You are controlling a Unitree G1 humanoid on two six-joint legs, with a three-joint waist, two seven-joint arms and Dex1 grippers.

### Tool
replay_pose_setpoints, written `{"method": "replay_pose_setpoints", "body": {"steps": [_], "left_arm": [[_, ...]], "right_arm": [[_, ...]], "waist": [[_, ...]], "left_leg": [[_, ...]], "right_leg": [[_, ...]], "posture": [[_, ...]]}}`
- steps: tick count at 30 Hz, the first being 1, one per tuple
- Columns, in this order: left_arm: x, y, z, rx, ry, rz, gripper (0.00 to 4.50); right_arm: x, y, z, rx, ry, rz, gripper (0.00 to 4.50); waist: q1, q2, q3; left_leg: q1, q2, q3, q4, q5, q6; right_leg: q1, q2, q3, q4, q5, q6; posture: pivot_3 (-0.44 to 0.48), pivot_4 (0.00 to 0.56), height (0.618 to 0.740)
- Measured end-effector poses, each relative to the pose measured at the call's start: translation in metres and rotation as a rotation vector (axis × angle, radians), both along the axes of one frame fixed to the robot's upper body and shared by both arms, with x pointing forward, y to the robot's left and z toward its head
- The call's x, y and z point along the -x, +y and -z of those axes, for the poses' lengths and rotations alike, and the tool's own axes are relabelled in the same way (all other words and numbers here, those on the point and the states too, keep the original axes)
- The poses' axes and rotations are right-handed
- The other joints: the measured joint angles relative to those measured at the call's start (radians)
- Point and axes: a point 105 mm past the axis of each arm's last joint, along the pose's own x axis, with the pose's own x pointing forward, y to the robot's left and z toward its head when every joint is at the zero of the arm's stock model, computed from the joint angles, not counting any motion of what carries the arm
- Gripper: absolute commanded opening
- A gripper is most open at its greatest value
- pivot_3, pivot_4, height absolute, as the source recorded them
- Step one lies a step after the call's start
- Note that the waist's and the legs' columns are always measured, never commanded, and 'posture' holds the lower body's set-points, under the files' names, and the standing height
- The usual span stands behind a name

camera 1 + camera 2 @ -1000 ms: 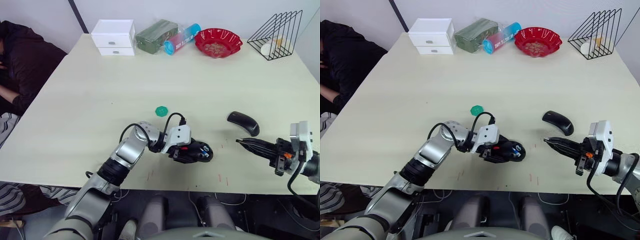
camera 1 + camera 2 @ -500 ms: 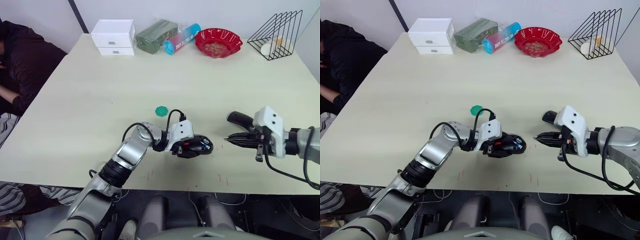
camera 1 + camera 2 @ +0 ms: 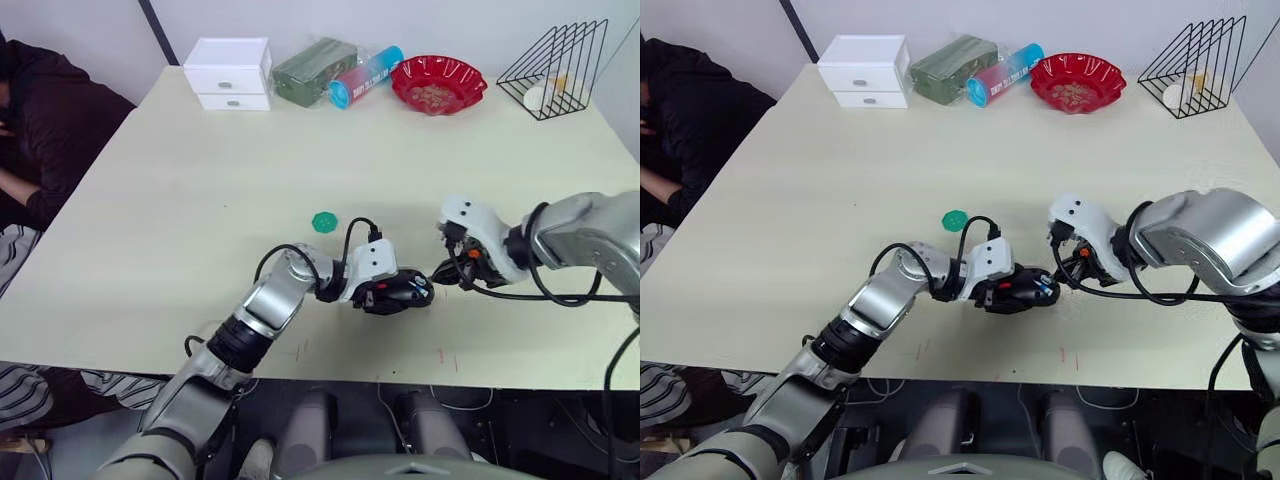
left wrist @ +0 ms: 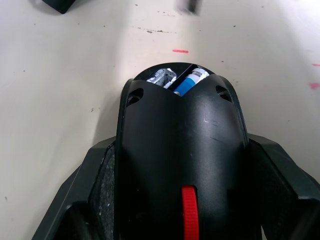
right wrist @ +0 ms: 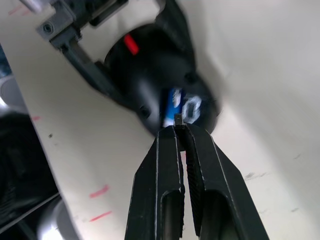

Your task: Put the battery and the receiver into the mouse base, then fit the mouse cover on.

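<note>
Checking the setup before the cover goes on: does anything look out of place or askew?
Nothing stands out. The left gripper holds the mouse base on the table, with the battery seated in its open bay.

Likely an office: pale table, white drawer unit, wire file rack.

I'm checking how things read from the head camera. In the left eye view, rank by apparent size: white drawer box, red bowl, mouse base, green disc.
1. white drawer box and red bowl: look alike, so unranked
2. mouse base, partly hidden by the left gripper holding it
3. green disc
</note>
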Motion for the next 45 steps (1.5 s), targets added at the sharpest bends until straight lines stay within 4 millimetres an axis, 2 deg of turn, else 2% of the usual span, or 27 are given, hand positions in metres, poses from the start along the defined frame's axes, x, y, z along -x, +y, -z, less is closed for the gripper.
{"method": "replay_pose_setpoints", "body": {"steps": [10, 17, 21, 27, 45], "left_arm": [[-0.003, -0.004, 0.001, 0.001, -0.013, 0.034, 2.91], [-0.004, -0.007, 0.001, -0.01, -0.034, 0.059, 2.91], [-0.004, -0.008, 0.001, -0.01, -0.036, 0.063, 2.91], [-0.005, -0.009, 0.001, -0.008, -0.034, 0.072, 2.91], [-0.005, -0.011, 0.001, -0.009, -0.035, 0.075, 2.91]], "right_arm": [[-0.021, -0.001, -0.009, 0.156, 0.054, 0.059, 0.0], [-0.021, -0.001, 0.004, 0.249, 0.11, 0.076, 0.0], [-0.022, 0.0, 0.002, 0.254, 0.121, 0.083, 0.0], [-0.02, 0.007, 0.011, 0.246, 0.171, 0.094, 0.0], [-0.026, 0.019, 0.016, 0.265, 0.143, 0.143, 0.0]], "waist": [[-0.001, 0.0, 0.0], [-0.001, 0.0, 0.0], [-0.001, 0.0, 0.0], [0.0, 0.0, 0.0], [0.0, 0.0, 0.0]], "left_leg": [[0.0, 0.0, 0.001, 0.0, 0.0, 0.0], [0.0, 0.0, 0.001, 0.0, 0.0, 0.0], [0.0, 0.0, 0.001, 0.0, 0.0, 0.0], [0.0, 0.0, 0.001, 0.0, 0.0, 0.0], [-0.001, 0.0, 0.001, 0.0, 0.0, 0.0]], "right_leg": [[-0.002, 0.0, 0.001, 0.003, 0.0, 0.0], [-0.002, 0.0, 0.001, 0.003, 0.0, 0.0], [-0.002, 0.0, 0.001, 0.003, 0.0, 0.0], [-0.002, 0.0, 0.001, 0.003, 0.0, 0.0], [-0.002, -0.001, 0.0, 0.002, 0.0, 0.0]], "posture": [[0.0, 0.15, 0.74], [0.0, 0.15, 0.74], [0.0, 0.15, 0.74], [0.0, 0.15, 0.74], [0.0, 0.15, 0.74]]}}
